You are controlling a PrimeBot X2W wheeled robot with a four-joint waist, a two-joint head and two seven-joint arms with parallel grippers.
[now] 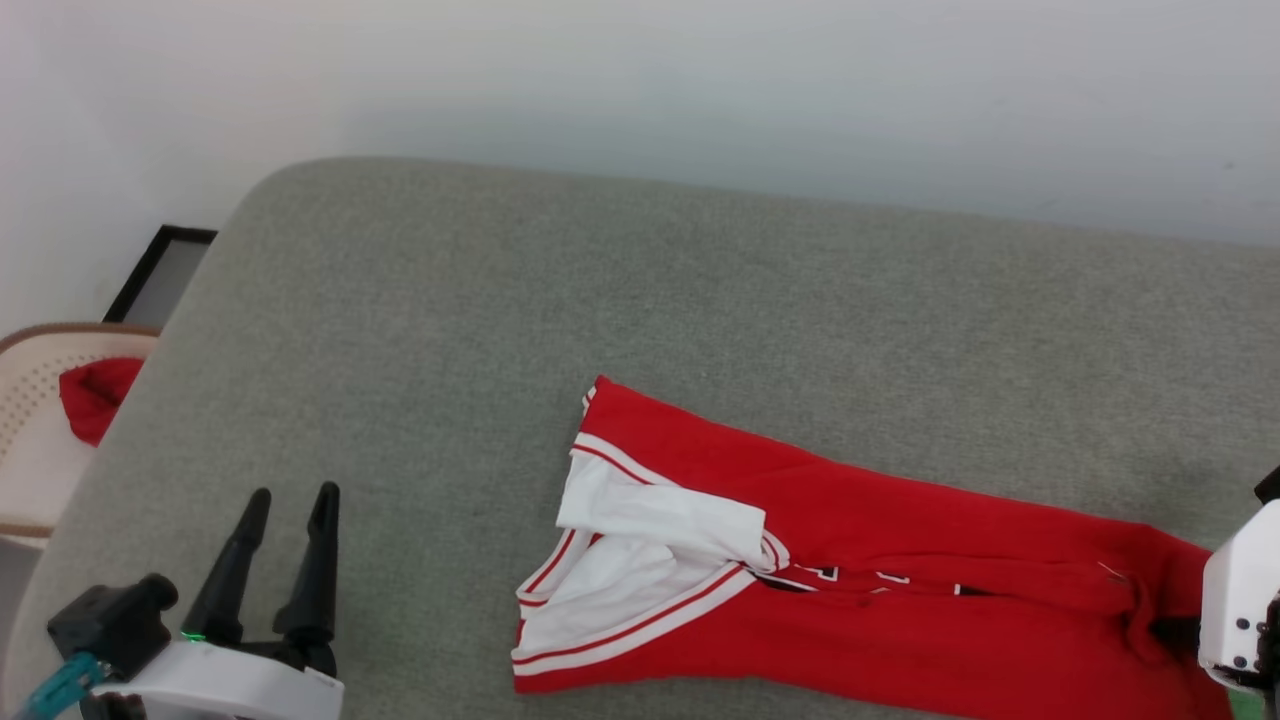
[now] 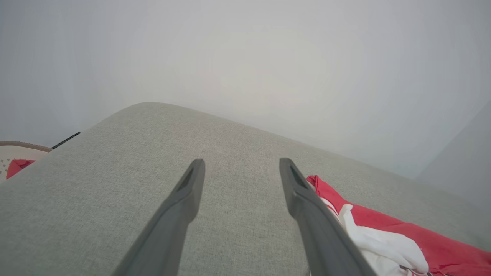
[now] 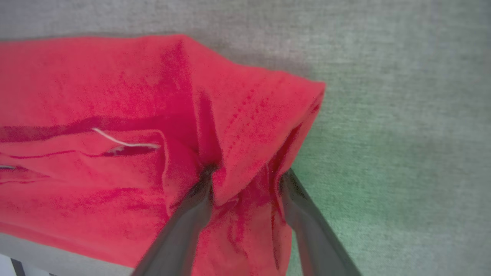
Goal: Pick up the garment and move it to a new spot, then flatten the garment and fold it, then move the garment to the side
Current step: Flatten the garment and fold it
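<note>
1. Two grippers sit nearest, at the bottom corners of the head view. The left gripper (image 1: 293, 492), lower left, has its dark fingers spread wide with nothing between them, over bare grey cloth.
2. At the lower right edge, the right arm's white casing (image 1: 1240, 600) covers the garment's far right end. In the right wrist view the right gripper (image 3: 246, 174) has its fingers wide apart, their tips buried in the red cloth with a raised fold between them; I cannot tell whether that fold is pinched.
3. The garment (image 1: 900, 560) lies as a long band across the lower right of the head view, with a white sleeve (image 1: 660, 520) folded over its left end and dark lettering (image 1: 860, 577) half hidden in a crease.
4. Under it spreads the grey padded surface (image 1: 500, 300), bare above and to the left.
5. Off its left edge stands a beige perforated basket (image 1: 30, 400) with a small red cloth (image 1: 95, 395) hanging at its rim.
6. Above the basket a dark frame (image 1: 160, 275) shows.
7. Farthest, a pale wall (image 1: 700, 80) fills the top.
</note>
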